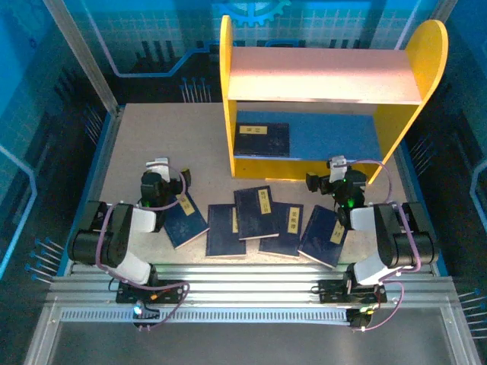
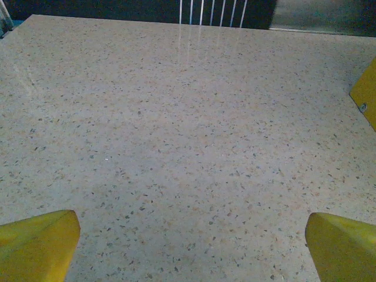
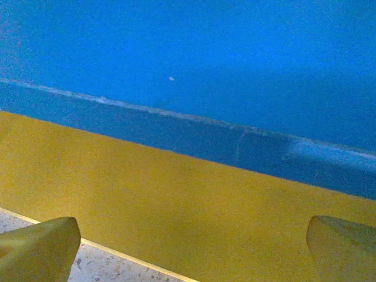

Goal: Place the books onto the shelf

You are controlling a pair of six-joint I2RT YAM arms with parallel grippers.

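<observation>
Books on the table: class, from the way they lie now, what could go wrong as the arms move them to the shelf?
1. The books overlap, so lifting one may drag a neighbour.
2. They lie flat on the table, so a grip may slip off a thin edge.
3. The right gripper faces the shelf front closely and could bump it.

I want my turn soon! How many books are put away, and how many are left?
Done: one book lies on the blue lower board of the shelf. In hand: nothing, the left gripper and right gripper are both open and empty. Left: five books on the table near the arms.
</observation>
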